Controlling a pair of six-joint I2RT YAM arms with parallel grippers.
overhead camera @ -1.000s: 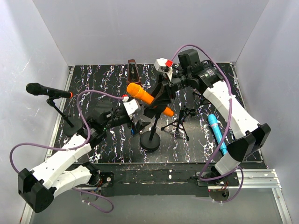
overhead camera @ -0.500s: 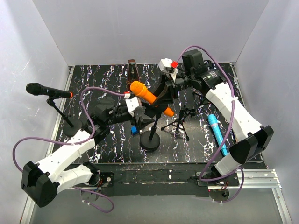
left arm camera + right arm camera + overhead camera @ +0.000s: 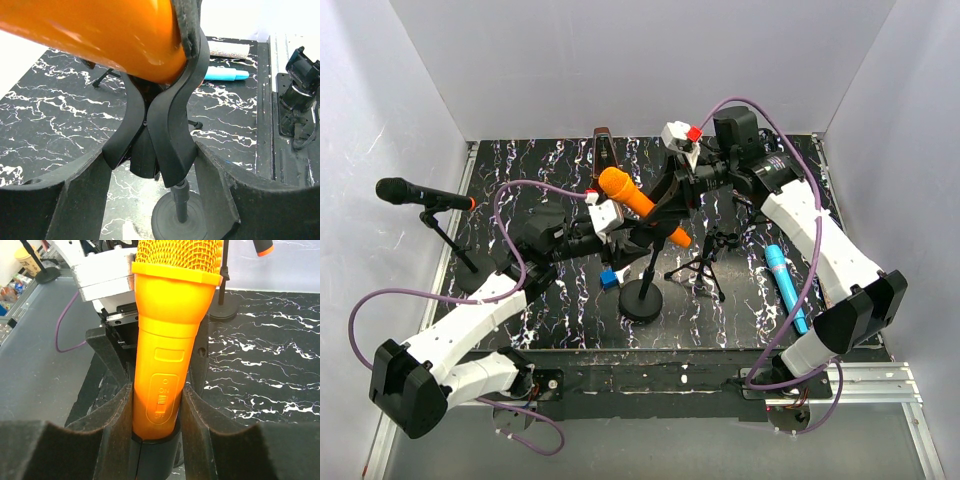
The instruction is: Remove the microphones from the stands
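Note:
The orange microphone (image 3: 636,205) sits tilted in the black clip (image 3: 167,130) of the round-based stand (image 3: 641,300) at the table's middle. My right gripper (image 3: 672,198) comes from the far right and is shut on the microphone's lower handle, by its on/off switch (image 3: 161,402); both pads press its sides. My left gripper (image 3: 626,236) comes from the left and is shut on the clip just under the microphone, with both fingers (image 3: 55,200) against the clip's wings. The stand's pole and base (image 3: 180,220) show below the clip.
A black microphone (image 3: 418,193) sits on a second stand at the left. A blue microphone (image 3: 784,284) lies at the right, beside a small black tripod (image 3: 706,262). A small blue block (image 3: 610,278) lies left of the stand base. A dark upright object (image 3: 604,150) stands at the back.
My left gripper has moved right and up, from beside the stand to the clip under the microphone. My right gripper has stayed on the microphone, shifting slightly.

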